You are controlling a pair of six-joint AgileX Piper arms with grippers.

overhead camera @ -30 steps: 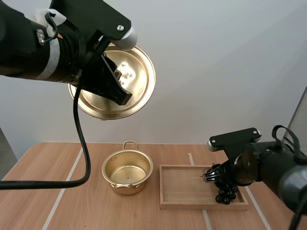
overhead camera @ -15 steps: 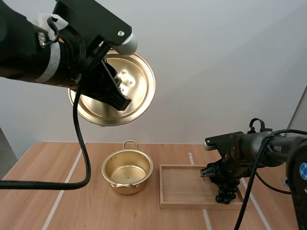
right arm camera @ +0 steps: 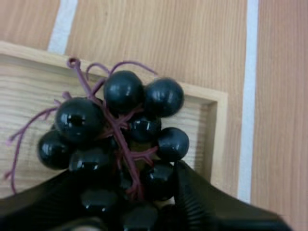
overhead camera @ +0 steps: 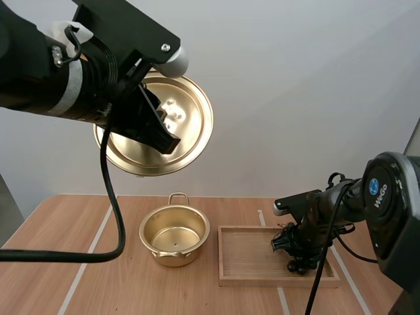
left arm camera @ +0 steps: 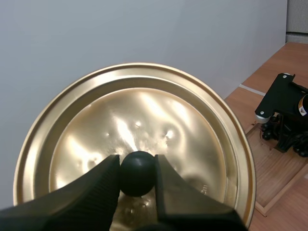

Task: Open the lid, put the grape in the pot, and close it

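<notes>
your left wrist view shows the left gripper (left arm camera: 137, 169) pinching the knob (left arm camera: 137, 174) of the lid (left arm camera: 144, 115); the right wrist view, the right gripper (right arm camera: 130, 195) closing on the grapes (right arm camera: 120, 122) on the tray (right arm camera: 214, 130); the high view, the open pot (overhead camera: 174, 235).

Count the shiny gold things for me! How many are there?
2. The lid is up in the air, its black knob pinched by the left gripper. The pot sits open on the table, beside the wooden tray.
</notes>
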